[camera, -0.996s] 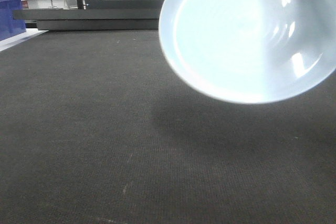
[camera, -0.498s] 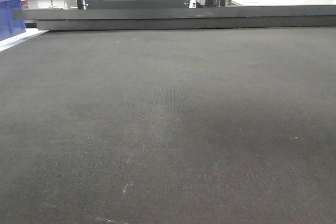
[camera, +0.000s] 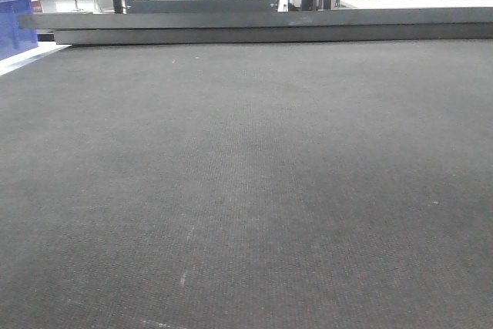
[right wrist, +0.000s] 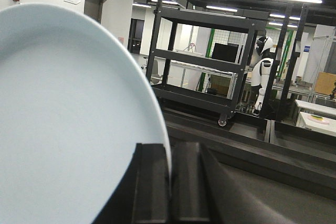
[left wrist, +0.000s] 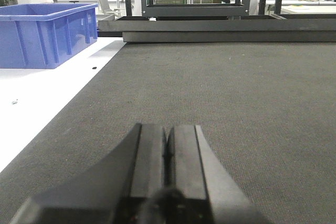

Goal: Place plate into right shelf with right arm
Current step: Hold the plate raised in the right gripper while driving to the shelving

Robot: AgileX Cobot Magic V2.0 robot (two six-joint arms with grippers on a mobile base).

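The left gripper [left wrist: 167, 129] fills the lower middle of its wrist view. It is matte black, with two flat, square-ended fingers [left wrist: 149, 150] side by side and a thin dark seam between them, widening downward into a sloped black body. The right gripper [right wrist: 170, 148], at the bottom centre of its own view, has the same matte black, flat, blunt fingers [right wrist: 186, 182] and sloping shoulders.

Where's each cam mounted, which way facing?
Front: low over the mat, facing ahead; no robot parts.
Left wrist: behind the shut left tool, facing ahead along the mat.
Right wrist: behind the right tool gripping the plate, tilted up toward a black cart.
Front and left wrist share mat and blue bin.
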